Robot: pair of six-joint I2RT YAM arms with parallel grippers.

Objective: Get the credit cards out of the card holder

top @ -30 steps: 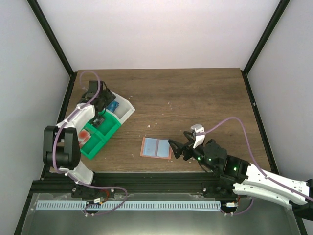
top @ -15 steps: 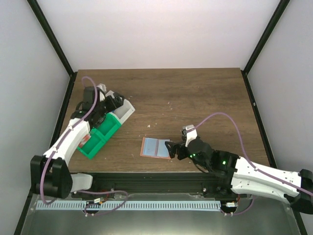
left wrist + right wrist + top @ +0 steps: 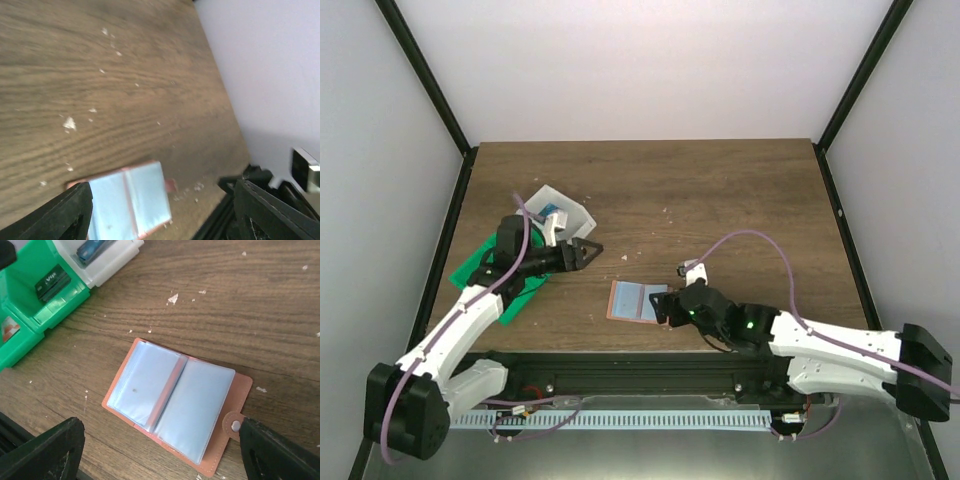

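The card holder (image 3: 175, 400) lies open and flat on the wood, light blue sleeves inside a salmon-orange cover with a snap tab at the right; it also shows as card holder (image 3: 638, 301) and card holder (image 3: 125, 200). Its sleeves look empty. A blue credit card (image 3: 92, 247) lies in the white tray, a dark card (image 3: 52, 282) and a red-and-white card (image 3: 7, 327) in the green tray. My right gripper (image 3: 160, 455) hovers open just above the holder's near right edge. My left gripper (image 3: 165, 215) is open, in the air left of the holder, holding nothing.
The green tray (image 3: 470, 265) and the white tray (image 3: 570, 212) stand at the left, partly under my left arm. Small white crumbs dot the wood. A black frame rail (image 3: 620, 365) runs along the table's near edge.
My left arm has swung away from the trays toward the table's middle, its gripper now pointing at the holder. My right gripper has come down lower at the holder's right edge.
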